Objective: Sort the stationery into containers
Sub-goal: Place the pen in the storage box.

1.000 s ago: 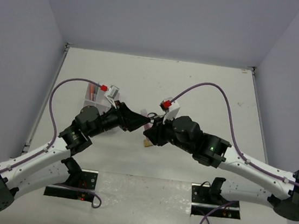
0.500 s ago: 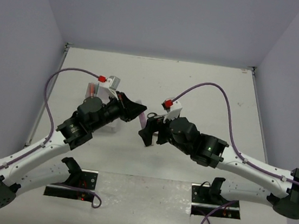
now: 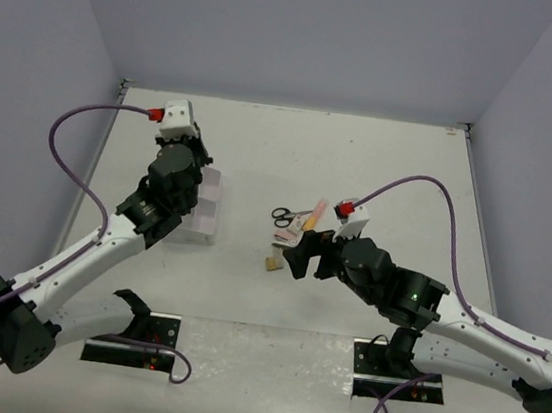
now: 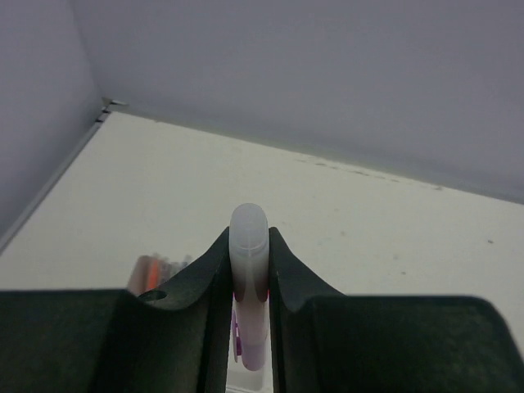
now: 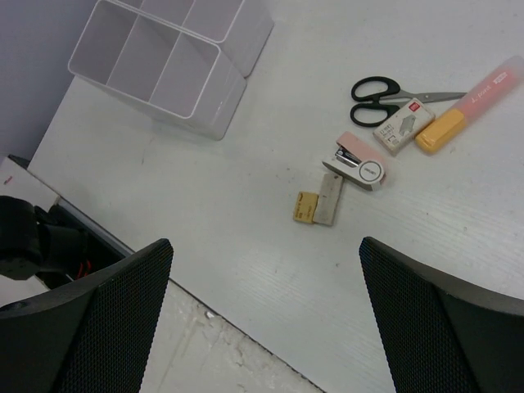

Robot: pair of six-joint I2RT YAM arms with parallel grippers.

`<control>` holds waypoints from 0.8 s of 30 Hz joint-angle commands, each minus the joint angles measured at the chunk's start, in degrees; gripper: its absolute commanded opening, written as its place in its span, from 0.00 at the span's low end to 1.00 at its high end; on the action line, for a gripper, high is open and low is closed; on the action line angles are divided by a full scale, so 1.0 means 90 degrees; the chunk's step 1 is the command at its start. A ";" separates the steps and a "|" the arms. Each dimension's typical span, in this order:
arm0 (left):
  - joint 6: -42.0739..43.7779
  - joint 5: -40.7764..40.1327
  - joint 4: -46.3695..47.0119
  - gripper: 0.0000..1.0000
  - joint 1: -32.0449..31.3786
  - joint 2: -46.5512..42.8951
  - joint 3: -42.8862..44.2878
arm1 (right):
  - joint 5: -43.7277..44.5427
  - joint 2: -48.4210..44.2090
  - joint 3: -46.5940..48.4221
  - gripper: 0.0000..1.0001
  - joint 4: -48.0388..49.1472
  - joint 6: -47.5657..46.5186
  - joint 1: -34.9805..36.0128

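Left pincer (image 4: 248, 239) swung to organiser (image 3: 211, 207), lilac bar (image 4: 249, 282) clamped upright.

There are black-handled scissors (image 5: 393, 97), a pink marker (image 5: 490, 86) with an orange cap (image 5: 440, 131) and a tan eraser (image 5: 307, 206).

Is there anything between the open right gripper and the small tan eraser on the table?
Nothing visible does. The right gripper hangs open near the small tan rectangular eraser, with only air between them. A grey block touches the eraser's side, so a grasp may catch it too.

Lab test booth, prob.: plain walls (image 3: 308, 29) round white table (image 3: 384, 149).
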 commanded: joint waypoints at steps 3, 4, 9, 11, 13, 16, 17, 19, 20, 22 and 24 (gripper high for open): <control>0.1261 -0.0954 0.2728 0.00 0.0503 0.0780 -0.0904 | 0.0229 -0.0974 -0.0614 0.99 0.0023 0.0329 -0.0019; 0.1284 -0.0927 0.3081 0.00 0.0538 0.0833 -0.1129 | 0.0225 -0.1090 -0.0684 0.99 0.0020 0.0327 -0.0019; 0.0708 -0.0601 0.3680 0.00 0.0786 0.1127 -0.1858 | 0.0244 -0.1442 -0.0848 0.99 -0.0073 0.0300 -0.0019; 0.0443 -0.0572 0.3689 0.00 0.0801 0.1363 -0.1954 | 0.0216 -0.1503 -0.0869 0.99 -0.0100 0.0309 -0.0019; 0.0188 -0.0537 0.3635 0.00 0.0801 0.1543 -0.2011 | 0.0186 -0.1517 -0.0892 0.99 -0.0103 0.0300 -0.0019; -0.0081 -0.0469 0.3658 0.00 0.0801 0.1736 -0.2142 | 0.0147 -0.1480 -0.0892 0.99 -0.0159 0.0300 -0.0019; -0.0144 -0.0452 0.3709 0.00 0.0801 0.1758 -0.2181 | 0.0146 -0.1470 -0.0900 0.99 -0.0178 0.0300 -0.0019; -0.0221 -0.0356 0.3744 0.00 0.0801 0.1789 -0.2228 | 0.0137 -0.1468 -0.0919 0.99 -0.0182 0.0283 -0.0019; -0.0260 -0.0336 0.3690 0.00 0.0801 0.1792 -0.2215 | 0.0137 -0.1482 -0.0915 0.99 -0.0188 0.0273 -0.0019; -0.0363 -0.0359 0.3478 0.05 0.0801 0.1830 -0.2180 | 0.0136 -0.1488 -0.0912 0.99 -0.0191 0.0261 -0.0019; -0.0527 -0.0310 0.3245 0.38 0.0791 0.1778 -0.2146 | 0.0117 -0.1462 -0.0879 0.99 -0.0183 0.0251 -0.0021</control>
